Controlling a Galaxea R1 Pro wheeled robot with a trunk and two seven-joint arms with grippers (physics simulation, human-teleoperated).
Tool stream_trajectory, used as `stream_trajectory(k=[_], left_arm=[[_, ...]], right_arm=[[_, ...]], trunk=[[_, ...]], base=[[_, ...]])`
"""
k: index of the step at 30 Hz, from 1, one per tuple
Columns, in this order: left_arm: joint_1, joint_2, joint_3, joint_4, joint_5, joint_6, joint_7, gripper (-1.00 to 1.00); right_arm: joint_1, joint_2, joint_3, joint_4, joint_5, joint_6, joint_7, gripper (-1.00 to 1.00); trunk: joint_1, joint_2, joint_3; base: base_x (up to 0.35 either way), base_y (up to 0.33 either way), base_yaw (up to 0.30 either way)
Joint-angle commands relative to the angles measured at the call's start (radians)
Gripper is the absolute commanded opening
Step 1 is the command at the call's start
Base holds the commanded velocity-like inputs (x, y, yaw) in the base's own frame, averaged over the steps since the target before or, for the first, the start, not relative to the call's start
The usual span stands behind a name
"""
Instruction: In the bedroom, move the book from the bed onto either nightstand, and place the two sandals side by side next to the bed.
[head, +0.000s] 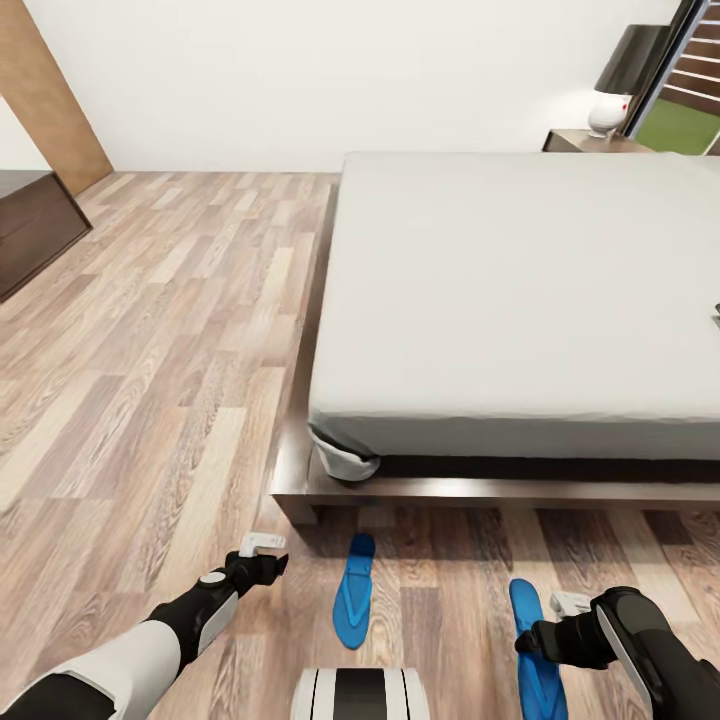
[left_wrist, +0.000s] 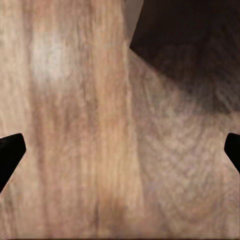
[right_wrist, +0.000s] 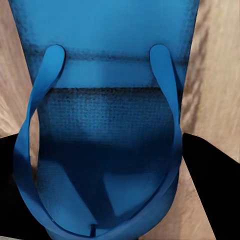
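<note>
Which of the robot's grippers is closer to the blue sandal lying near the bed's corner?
The left gripper. It hangs over bare floor to that sandal's left. The right gripper is farther, straddling the other sandal, fingers either side.

The left arm has a white forearm shell, a black wrist with a small round light-grey cap, and a black gripper with black fingers. The right arm is glossy black with a thin white seam line, its gripper also black with black fingertips. A white trunk block with black vertical stripes lies between the arms.
</note>
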Motion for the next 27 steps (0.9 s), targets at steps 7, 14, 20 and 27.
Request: stream_trajectory(k=[7, 14, 20, 27], left_arm=[[-0.001, 0.001, -0.007, 0.001, 0.01, -0.005, -0.003, 1.0], [-0.001, 0.001, -0.006, 0.002, 0.011, -0.007, -0.004, 1.0], [-0.001, -0.001, -0.006, 0.002, 0.01, -0.014, -0.004, 1.0], [0.001, -0.001, -0.006, 0.002, 0.01, -0.039, -0.003, 1.0]], right_arm=[[0.0, 0.0, -0.003, -0.001, 0.002, 0.005, 0.005, -1.0], [0.0, 0.001, -0.005, -0.001, 0.002, 0.005, 0.0, -1.0], [0.0, 0.001, -0.005, -0.001, 0.004, 0.005, -0.006, -1.0], [-0.002, -0.002, -0.007, 0.0, 0.005, 0.005, -0.005, -1.0]], trunk=[[0.0, 0.0, -0.001], [0.0, 0.0, -0.001], [0.0, 0.0, -0.001], [0.0, 0.0, -0.001]], base=[[0.0, 0.282, 0.0], [0.0, 0.227, 0.0], [0.035, 0.232, 0.0], [0.01, 0.138, 0.0]])
